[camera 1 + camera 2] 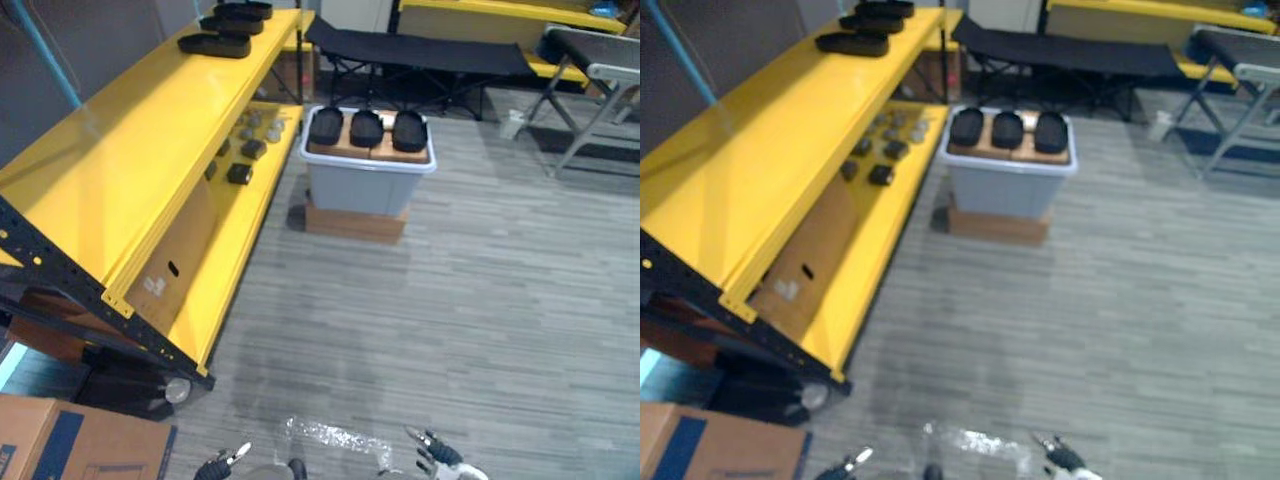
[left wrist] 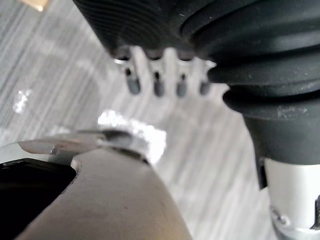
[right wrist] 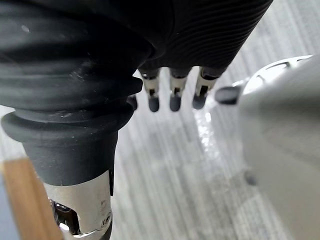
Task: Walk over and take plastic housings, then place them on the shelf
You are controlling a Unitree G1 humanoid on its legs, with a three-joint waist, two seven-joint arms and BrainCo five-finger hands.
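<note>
Along the floor's left edge you see the yellow shelf [image 1: 130, 150], the grey bin [image 1: 365, 185] beside its far end; black plastic housings [image 1: 366, 128] sit on both. Your left robot hand [image 2: 158, 84] and right robot hand [image 3: 174, 95] hang straight-fingered, empty.

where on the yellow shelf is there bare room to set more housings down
The top shelf is bare from its near corner up to the black housings clustered at its far end. The lower shelf is crowded: small dark parts lie toward the far end and a cardboard box stands nearer.
</note>
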